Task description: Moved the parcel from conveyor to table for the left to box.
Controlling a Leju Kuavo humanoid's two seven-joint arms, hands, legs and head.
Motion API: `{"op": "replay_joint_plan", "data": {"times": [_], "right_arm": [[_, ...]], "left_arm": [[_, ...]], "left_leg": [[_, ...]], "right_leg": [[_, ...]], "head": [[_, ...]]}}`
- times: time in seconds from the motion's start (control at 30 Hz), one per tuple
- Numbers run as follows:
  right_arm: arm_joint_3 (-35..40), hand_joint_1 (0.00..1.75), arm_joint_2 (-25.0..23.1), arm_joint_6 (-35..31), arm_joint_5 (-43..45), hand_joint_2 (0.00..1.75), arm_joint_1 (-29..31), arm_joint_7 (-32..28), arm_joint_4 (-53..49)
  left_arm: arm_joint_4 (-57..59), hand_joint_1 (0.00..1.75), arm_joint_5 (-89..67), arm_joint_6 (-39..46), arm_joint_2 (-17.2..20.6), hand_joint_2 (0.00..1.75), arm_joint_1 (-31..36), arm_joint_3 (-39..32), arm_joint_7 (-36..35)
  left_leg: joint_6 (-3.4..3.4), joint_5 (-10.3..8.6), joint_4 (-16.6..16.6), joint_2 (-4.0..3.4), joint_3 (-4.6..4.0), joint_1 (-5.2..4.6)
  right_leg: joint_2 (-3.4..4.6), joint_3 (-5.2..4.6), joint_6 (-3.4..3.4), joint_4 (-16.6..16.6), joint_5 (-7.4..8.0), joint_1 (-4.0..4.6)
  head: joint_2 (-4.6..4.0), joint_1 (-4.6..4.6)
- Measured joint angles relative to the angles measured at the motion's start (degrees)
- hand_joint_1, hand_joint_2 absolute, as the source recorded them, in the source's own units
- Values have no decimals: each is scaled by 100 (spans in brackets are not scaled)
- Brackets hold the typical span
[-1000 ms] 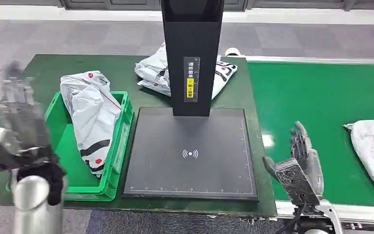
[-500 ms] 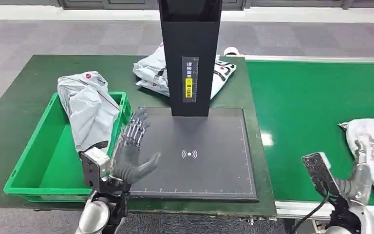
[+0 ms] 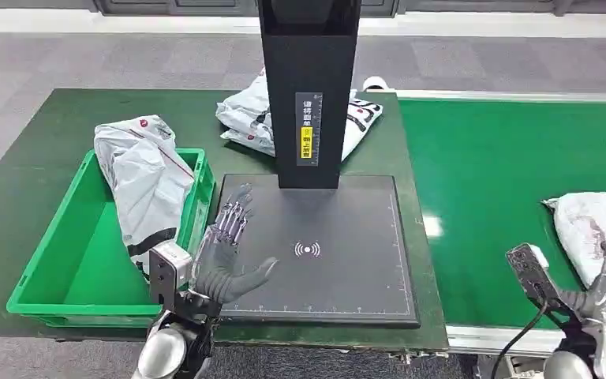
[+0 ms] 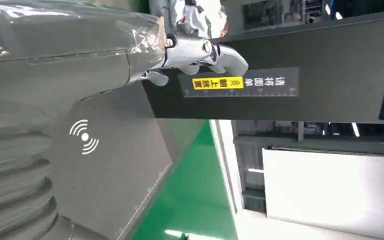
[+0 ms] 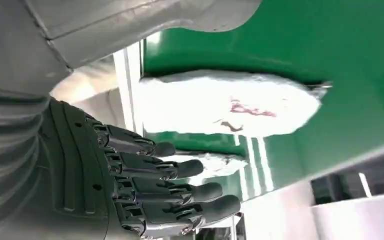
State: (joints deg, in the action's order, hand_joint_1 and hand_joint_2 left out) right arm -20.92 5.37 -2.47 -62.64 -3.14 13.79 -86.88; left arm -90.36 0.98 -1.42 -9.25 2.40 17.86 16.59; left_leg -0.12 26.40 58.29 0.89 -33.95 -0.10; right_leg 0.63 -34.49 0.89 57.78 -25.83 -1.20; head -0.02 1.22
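A white parcel [image 3: 600, 229] lies on the green conveyor [image 3: 489, 174] at the right edge; the right wrist view shows the parcel [image 5: 230, 110] close ahead. My right hand [image 3: 604, 288] hovers beside its near end, fingers [image 5: 180, 190] spread, holding nothing. My left hand [image 3: 225, 253] is open with spread fingers over the left edge of the black scanner plate [image 3: 323, 245]. A green box [image 3: 55, 268] on the table's left holds another white parcel [image 3: 146, 181] leaning over its far rim.
A black scanner post [image 3: 309, 87] rises behind the plate, with a third white parcel [image 3: 252, 114] lying behind it on the dark green table [image 3: 39, 134]. Grey floor lies beyond the table.
My left hand swung from outside the box's left side to over the plate's left edge. My right hand moved right along the conveyor to the parcel's near end. The parcel drifted slightly left.
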Motion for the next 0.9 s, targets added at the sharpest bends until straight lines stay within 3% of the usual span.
{"op": "replay_joint_plan", "data": {"times": [0.2, 0.5, 0.7, 0.9], "right_arm": [[70, 0, 778, 491, -524, 175, 1057, 336, 2009], [457, 0, 1522, 619, -851, 175, 2769, 144, 4804], [476, 0, 1723, 169, -785, 175, 3588, 332, 5855], [474, 0, 1828, -8, -785, 175, 3882, 443, 6274]], "left_arm": [[284, 0, 48, -40, 9, 175, 85, 0, 44], [610, 0, 142, -46, 9, 175, 199, 0, 124], [730, 0, 207, -40, 13, 175, 199, 0, 149], [798, 0, 249, -37, 11, 175, 201, 0, 149]], "left_leg": [[8, -6, 2, 0, 0, -6], [16, -16, 2, 6, -2, -6], [17, -16, 2, 16, -3, -6], [17, -16, 2, 16, -4, -7]], "right_leg": [[-1, 2, 8, 0, 9, -6], [-7, 2, 9, 1, 12, -5], [-12, 2, 9, 1, 12, -5], [-12, 2, 10, 1, 12, -7]], "head": [[2, 0], [2, 0], [2, 0], [2, -2]]}}
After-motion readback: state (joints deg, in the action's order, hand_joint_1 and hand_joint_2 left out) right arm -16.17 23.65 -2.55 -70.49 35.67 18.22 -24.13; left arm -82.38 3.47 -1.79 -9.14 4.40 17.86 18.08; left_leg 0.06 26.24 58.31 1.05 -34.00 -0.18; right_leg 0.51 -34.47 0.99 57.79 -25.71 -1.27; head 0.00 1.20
